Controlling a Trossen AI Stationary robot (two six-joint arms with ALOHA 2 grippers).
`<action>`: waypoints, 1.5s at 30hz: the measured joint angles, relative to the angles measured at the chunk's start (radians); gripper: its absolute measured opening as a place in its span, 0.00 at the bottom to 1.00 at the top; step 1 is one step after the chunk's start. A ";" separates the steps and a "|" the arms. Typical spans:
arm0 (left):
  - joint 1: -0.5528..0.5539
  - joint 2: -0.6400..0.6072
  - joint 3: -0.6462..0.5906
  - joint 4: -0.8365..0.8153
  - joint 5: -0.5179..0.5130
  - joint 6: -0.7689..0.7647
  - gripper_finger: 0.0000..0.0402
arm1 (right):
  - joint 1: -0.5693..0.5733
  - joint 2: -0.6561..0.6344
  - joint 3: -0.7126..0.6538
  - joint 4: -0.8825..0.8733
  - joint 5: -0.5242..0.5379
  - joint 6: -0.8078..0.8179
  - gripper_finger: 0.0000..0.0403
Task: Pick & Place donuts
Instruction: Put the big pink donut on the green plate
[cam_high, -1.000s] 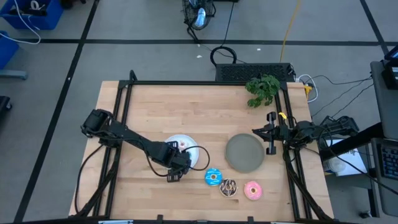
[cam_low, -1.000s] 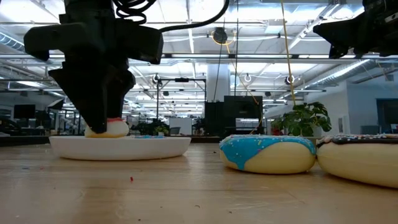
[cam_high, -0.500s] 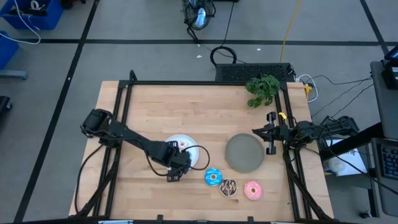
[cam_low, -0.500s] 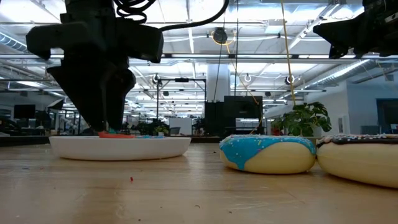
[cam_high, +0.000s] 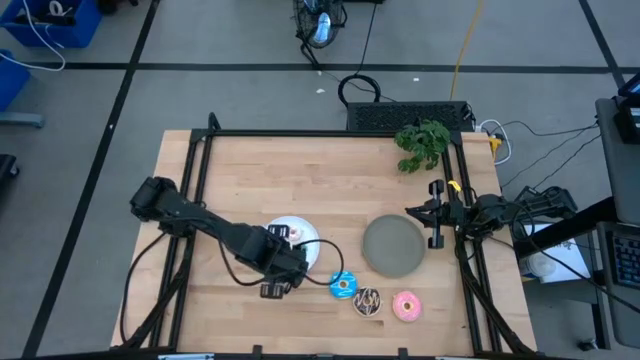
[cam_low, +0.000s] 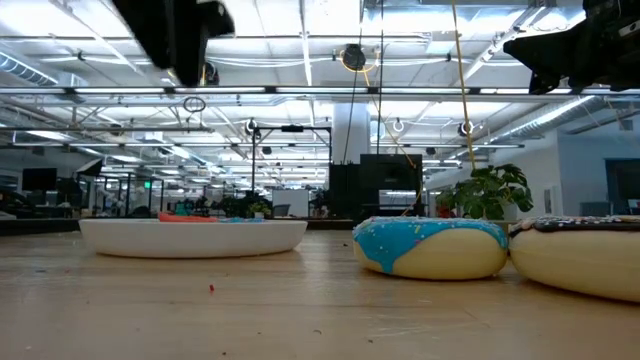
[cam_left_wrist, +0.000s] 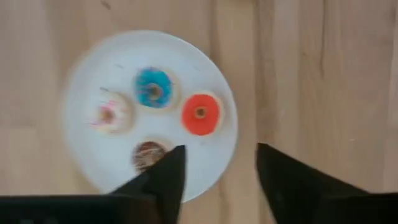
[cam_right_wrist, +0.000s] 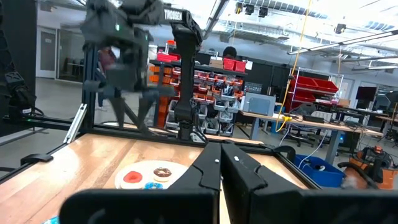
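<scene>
1. High view: the white plate (cam_high: 300, 243) lies on the wooden bench (cam_high: 300, 170) at about 9 o'clock from the bench's middle, with the left gripper (cam_high: 272, 289) just beside it toward 7 o'clock.
2. Left wrist view shows the white plate holding four small donuts: the white-pink donut (cam_left_wrist: 111, 116), the small blue donut (cam_left_wrist: 153, 88), the red donut (cam_left_wrist: 201, 114) and the brown donut (cam_left_wrist: 149, 153).
3. The left fingers (cam_left_wrist: 163, 177) stand apart with nothing between them, raised above the plate's edge.
4. The grey plate (cam_high: 393, 246) sits at about 3 o'clock from the bench's middle and looks bare.
5. Three larger donuts rest on the wood near the 6 o'clock edge: the blue donut (cam_high: 343, 285), the chocolate sprinkled donut (cam_high: 367, 301) touching it, and the pink donut (cam_high: 406, 306) just beside that.
6. The right gripper (cam_high: 436, 214) waits at the bench's 3 o'clock edge, its fingers (cam_right_wrist: 239, 168) together.
7. A green plant (cam_high: 422, 143) sits at the 1 o'clock corner.
8. Low view: beyond the bench lies an open workshop with ceiling lights and frames.
</scene>
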 joint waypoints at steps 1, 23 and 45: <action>-0.003 0.000 0.028 -0.029 -0.019 0.016 0.41 | 0.000 0.000 0.000 0.000 0.000 0.000 0.00; 0.090 -0.893 -0.742 0.869 -0.227 0.286 0.01 | 0.000 0.000 0.000 -0.002 0.000 -0.024 0.00; 0.128 -1.296 -1.560 1.650 -0.274 0.374 0.01 | 0.000 0.000 0.000 0.005 0.006 -0.031 0.00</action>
